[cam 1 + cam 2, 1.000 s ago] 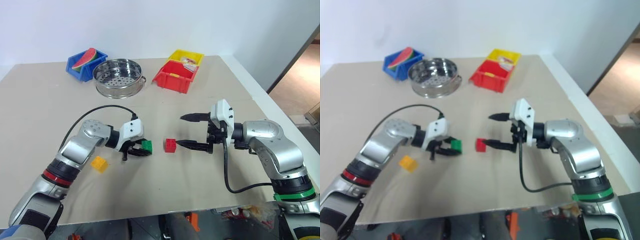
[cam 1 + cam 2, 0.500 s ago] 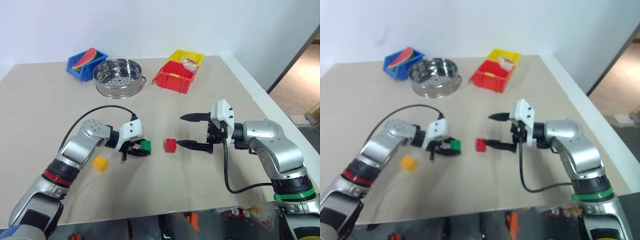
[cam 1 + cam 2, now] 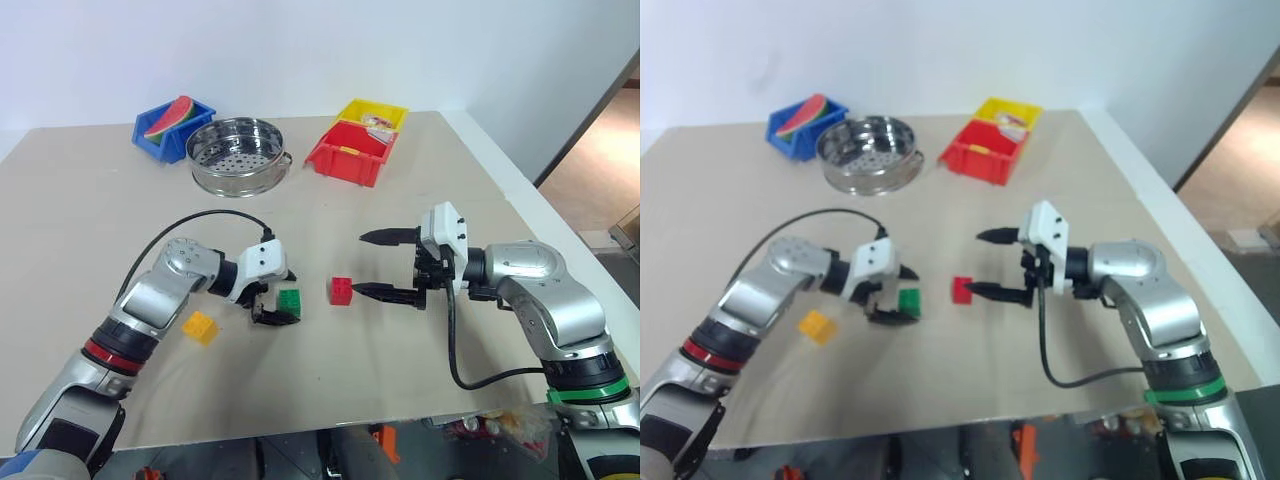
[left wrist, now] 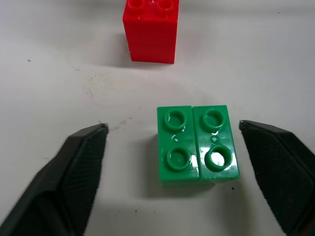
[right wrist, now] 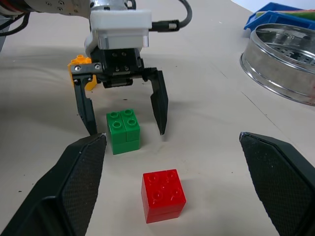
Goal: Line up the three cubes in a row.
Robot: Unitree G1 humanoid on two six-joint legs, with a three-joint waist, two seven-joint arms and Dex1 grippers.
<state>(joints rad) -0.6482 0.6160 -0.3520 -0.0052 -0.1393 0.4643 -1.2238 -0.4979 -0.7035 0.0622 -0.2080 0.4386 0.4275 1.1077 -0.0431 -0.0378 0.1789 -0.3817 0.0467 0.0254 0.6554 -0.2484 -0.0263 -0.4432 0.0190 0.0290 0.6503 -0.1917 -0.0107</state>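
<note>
A beige table stands against a plain pale wall.

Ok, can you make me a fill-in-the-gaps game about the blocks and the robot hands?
1. The left gripper has its fingers open on either side of the ____ cube.
2. The red cube sits between the green cube and the ____ gripper.
3. The yellow cube lies beside the robot's ____ arm.
4. The metal steamer pot stands between the blue bin and the ____ bin.

Missing words: green; right; left; red
</note>
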